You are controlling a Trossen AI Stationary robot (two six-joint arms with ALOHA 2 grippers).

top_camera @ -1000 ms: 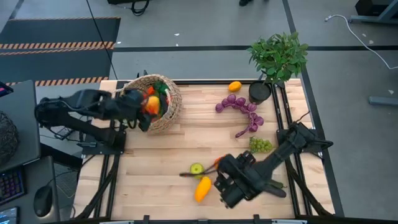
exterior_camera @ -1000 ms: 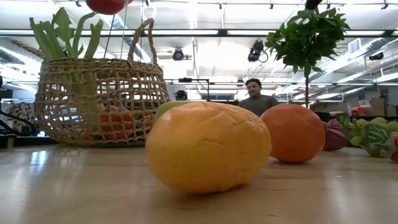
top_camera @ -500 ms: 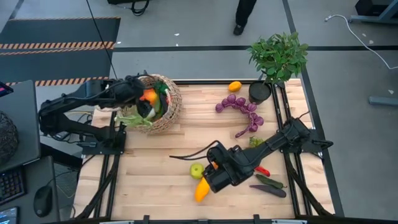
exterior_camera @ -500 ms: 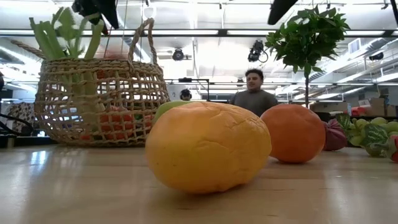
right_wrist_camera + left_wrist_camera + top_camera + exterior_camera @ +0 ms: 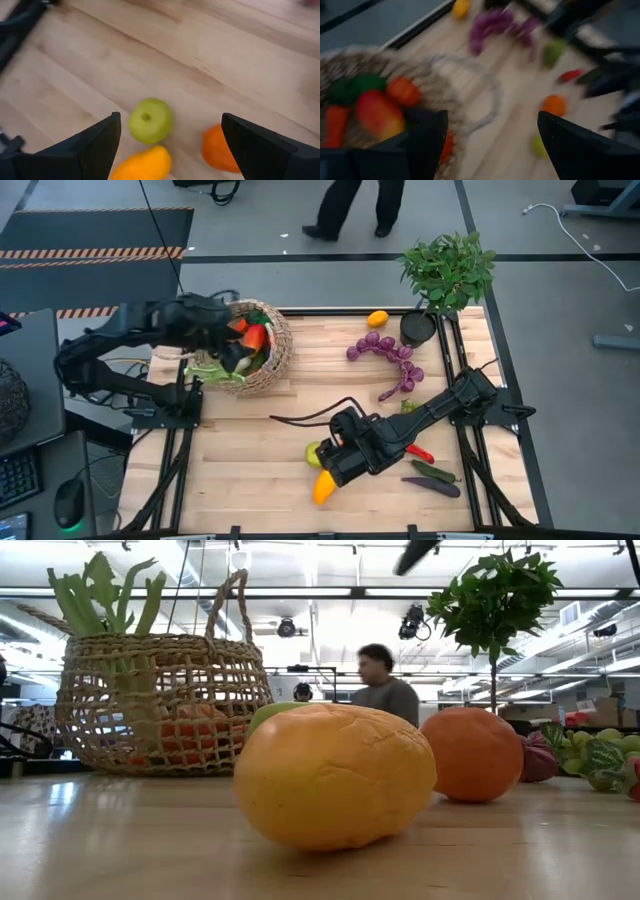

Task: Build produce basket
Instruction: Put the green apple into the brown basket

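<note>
The left pincer (image 5: 232, 350) hangs wide and empty over the basket (image 5: 272, 352) near the desk's (image 5: 250, 450) far left corner; the right pincer (image 5: 322, 460), wide, hovers above the green apple (image 5: 151, 120).

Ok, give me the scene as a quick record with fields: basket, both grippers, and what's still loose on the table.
basket: wicker basket at the table's far left, holding a leek and red and orange produce
left gripper: left gripper open, empty, over the basket
right gripper: right gripper open, empty, over the near middle, above the green apple
near the apple: yellow fruit, orange
far right: purple onions, potted plant, small orange fruit
near right: red chili, dark vegetables
</note>
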